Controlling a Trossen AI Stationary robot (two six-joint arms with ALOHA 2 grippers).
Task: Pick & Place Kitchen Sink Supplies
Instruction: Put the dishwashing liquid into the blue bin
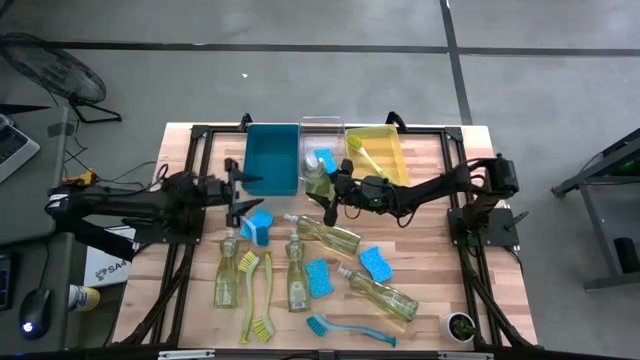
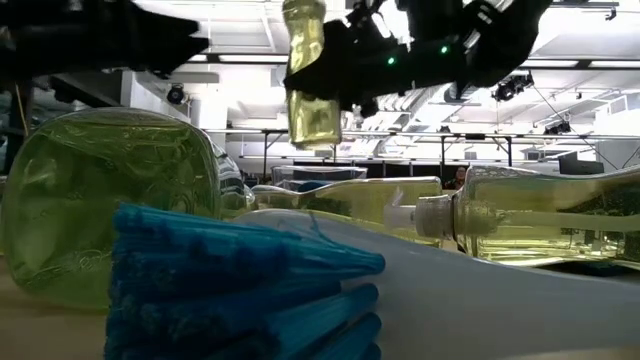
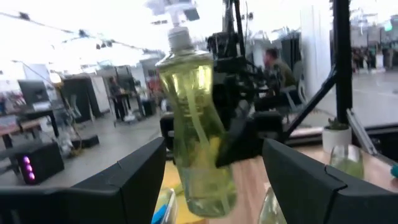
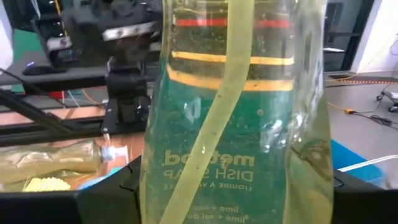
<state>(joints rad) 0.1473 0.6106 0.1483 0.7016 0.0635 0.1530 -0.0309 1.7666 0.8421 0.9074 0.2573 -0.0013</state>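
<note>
A clear pump bottle of yellow-green soap (image 1: 318, 184) stands upright in the air in front of the clear bin, in my right gripper (image 1: 333, 190), which is shut on it. The low view shows this bottle (image 2: 310, 85) high above the table. My left gripper (image 1: 238, 192) hovers open in front of the teal bin, and its wrist view looks at the bottle (image 3: 194, 118) between its own fingers. Several more soap bottles (image 1: 328, 236), blue sponges (image 1: 318, 276), yellow-green brushes (image 1: 262, 295) and a blue brush (image 1: 350, 329) lie flat on the table. My right gripper pinches the soap bottle's body (image 4: 230, 155) between its two fingers (image 4: 106, 199), at about mid height. It comes in level from the table's right side. The bottle is lifted clear of the table and upright, with its pump (image 3: 177, 12) on top.
Three bins stand in a row at the far edge: teal (image 1: 272, 158), clear (image 1: 322, 128) with a blue sponge in it, and yellow (image 1: 385, 150) with a yellow-green brush in it. A small potted plant (image 1: 459, 325) sits at the near right corner. People stand in the room beyond.
</note>
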